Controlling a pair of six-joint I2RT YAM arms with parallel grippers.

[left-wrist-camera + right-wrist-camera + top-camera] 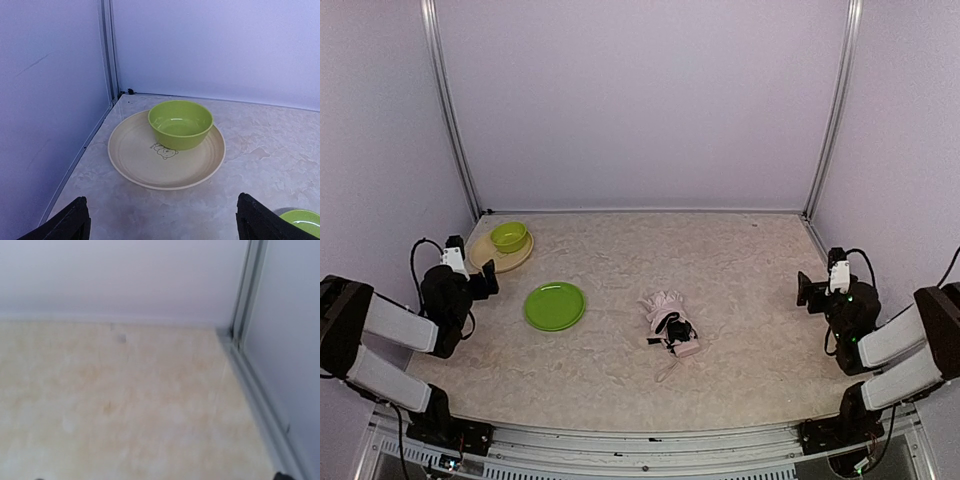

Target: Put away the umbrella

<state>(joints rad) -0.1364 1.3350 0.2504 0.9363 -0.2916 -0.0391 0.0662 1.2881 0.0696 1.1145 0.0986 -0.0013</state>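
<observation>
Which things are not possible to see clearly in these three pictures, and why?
1. umbrella: top view only, too small to show its strap or handle clearly; absent from both wrist views.
2. green plate: left wrist view, cut off by the bottom edge.
3. right gripper: its wrist view is blurred, with the fingers almost below the bottom edge.

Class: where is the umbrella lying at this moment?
In the top view, the umbrella lies near the middle of the table, just right of the green plate.
</observation>
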